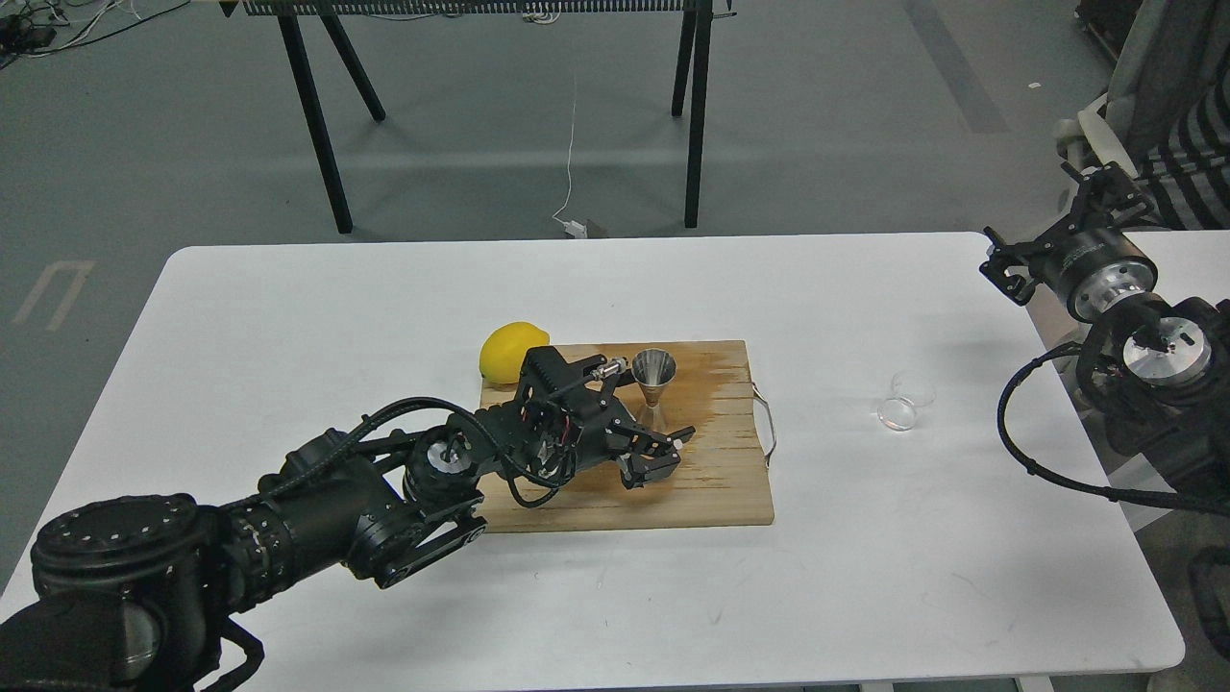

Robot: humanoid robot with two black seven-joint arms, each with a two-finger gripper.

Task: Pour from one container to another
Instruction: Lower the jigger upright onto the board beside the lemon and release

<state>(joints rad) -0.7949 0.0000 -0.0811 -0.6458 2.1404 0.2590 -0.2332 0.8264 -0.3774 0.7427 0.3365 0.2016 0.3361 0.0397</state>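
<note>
Head view, one frame.

Bench: white table (288, 317), rounded corners. Wooden cutting board (711, 481) sits mid-table, metal handle on its right end.

Task items:
- Steel jigger (653, 381): upright on board, near board's far edge, roughly centre. Upper cone open, looks empty as far as I can tell.
- Glass cup (903, 402): on bare table, well right of board, toward right edge. Seems tipped or lying on its side; too clear and small to be sure. Contents not readable.
- Lemon (512, 354): at board's far-left corner, just beside the arm's camera housing. Not part of the pour.

Arms:
- Left gripper (658, 452): low over board, at jigger. Fingers parted, jigger between them. Near jigger, contact not confirmed.
- Right gripper (1091, 207): raised off table's far-right corner, well apart from cup. Fingers wide open. Holds nothing visible.

Progress (judgement): early stage. Cup not grasped, not lifted, nowhere near jigger. No liquid seen in jigger or on board beyond a darker stain on the wood near jigger. Left to do: steady jigger w/ left claw perhaps, pick up cup, carry to jigger, tilt over upper cone.
</note>
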